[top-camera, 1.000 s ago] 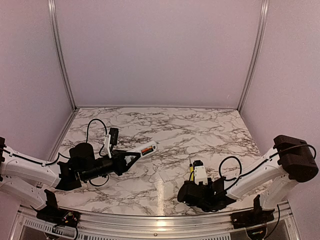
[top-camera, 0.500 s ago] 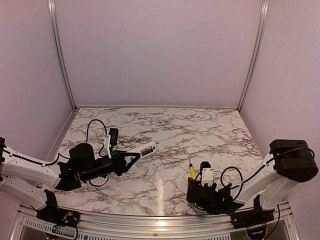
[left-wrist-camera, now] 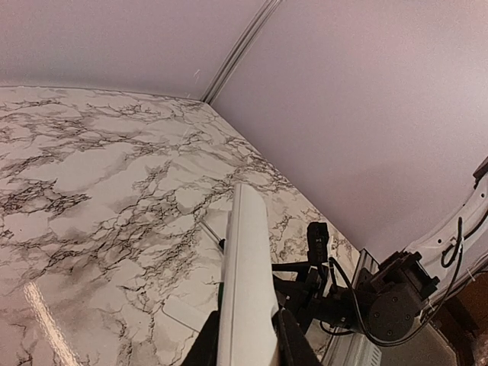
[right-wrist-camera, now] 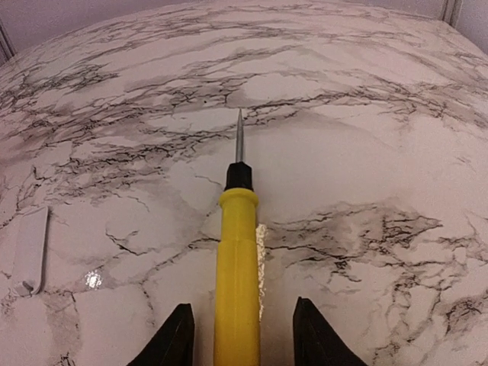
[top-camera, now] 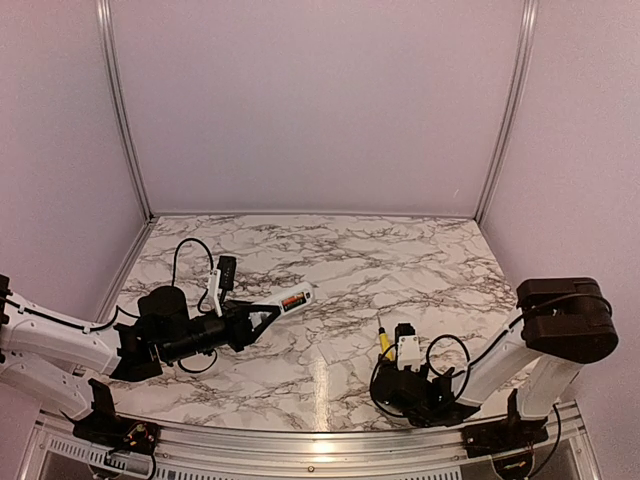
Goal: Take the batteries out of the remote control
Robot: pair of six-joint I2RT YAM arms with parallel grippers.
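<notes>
White remote control (left-wrist-camera: 245, 282) sits clamped in left jaws; right jaws gape astride the yellow screwdriver (right-wrist-camera: 236, 282).

The left arm (top-camera: 60, 340) stretches low from the near left toward the middle, its claw (top-camera: 266, 314) level and clamped on the remote control (top-camera: 296, 299). The right arm (top-camera: 505, 350) folds low at the near right, its claw (right-wrist-camera: 238, 320) pointing far with fingers (right-wrist-camera: 177, 339) parted.
</notes>
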